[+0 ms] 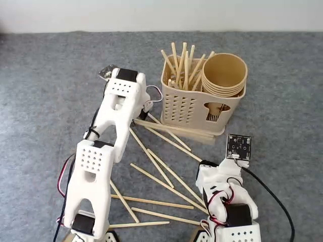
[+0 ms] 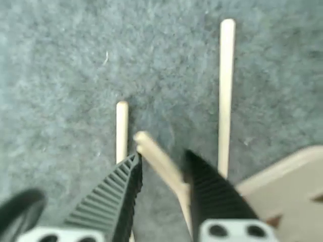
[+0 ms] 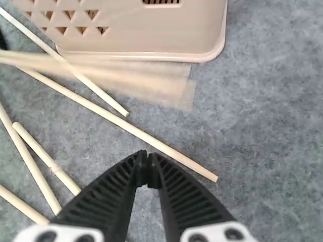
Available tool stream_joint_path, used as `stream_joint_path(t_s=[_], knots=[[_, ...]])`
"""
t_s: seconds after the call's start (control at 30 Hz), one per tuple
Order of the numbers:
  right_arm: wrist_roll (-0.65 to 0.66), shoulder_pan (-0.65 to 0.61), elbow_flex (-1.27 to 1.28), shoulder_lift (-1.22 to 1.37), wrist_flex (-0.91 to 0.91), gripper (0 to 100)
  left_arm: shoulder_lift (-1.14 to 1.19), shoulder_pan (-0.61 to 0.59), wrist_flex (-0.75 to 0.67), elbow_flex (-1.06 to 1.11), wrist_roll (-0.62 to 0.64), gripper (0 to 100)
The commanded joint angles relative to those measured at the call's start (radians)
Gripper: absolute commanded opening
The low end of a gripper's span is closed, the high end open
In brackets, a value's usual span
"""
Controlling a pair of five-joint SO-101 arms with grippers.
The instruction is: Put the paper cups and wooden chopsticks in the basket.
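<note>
Left gripper [image 2: 162, 155] low over the grey surface [image 1: 50, 101], just beside the base of the basket [image 1: 189, 108]. Its jaws stand apart and straddle one chopstick [image 2: 155, 157] close to the stick's end; the stick lies nearer one jaw than the other, and two more sticks flank it. Right gripper [image 3: 148, 169] hangs over the loose chopsticks [image 1: 151, 201] in front of the basket, jaws together with nothing between them. The paper cups [image 1: 224, 73] sit stacked in one compartment of the basket, and a sheaf of chopsticks [image 1: 184, 63] stands in the other, so the scattered, partly crossed sticks on the surface appear to be what is left. Probable failure modes: a grip taken so near the end lets the long free length swing or pivot out once lifted. Closing off-centre may roll the stick sideways instead of trapping it. With the basket wall so near, a jaw or the trailing stick could shove the light basket or tip it. At insertion the new stick may catch on the upright sheaf and fall outside. The crossed sticks could be dragged along.
</note>
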Motion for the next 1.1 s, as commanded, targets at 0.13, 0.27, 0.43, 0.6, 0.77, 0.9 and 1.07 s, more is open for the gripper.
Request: stream_joint_path(t_s=[0.13,0.27,0.43,0.6,0.77,0.9,1.07], knots=[[-0.008,0.013,-0.005,-0.012,-0.002,0.9,-0.009,0.011,0.040,-0.091,0.012,1],[-0.006,0.013,0.014,-0.012,-0.012,0.9,-0.008,0.006,0.040,-0.090,0.012,2],[-0.006,0.013,0.017,-0.012,-0.012,0.9,-0.015,0.002,0.043,-0.090,0.009,1],[-0.006,0.013,0.018,-0.012,-0.012,0.9,-0.078,-0.021,0.043,-0.102,0.008,1],[-0.006,0.013,0.018,-0.012,-0.012,0.9,-0.244,-0.046,0.044,-0.102,-0.037,1],[-0.006,0.013,0.018,-0.012,-0.012,0.9,-0.402,-0.063,0.044,-0.082,-0.052,1],[-0.006,0.013,0.018,-0.012,-0.012,0.9,-0.595,-0.063,0.044,-0.007,-0.092,1]])
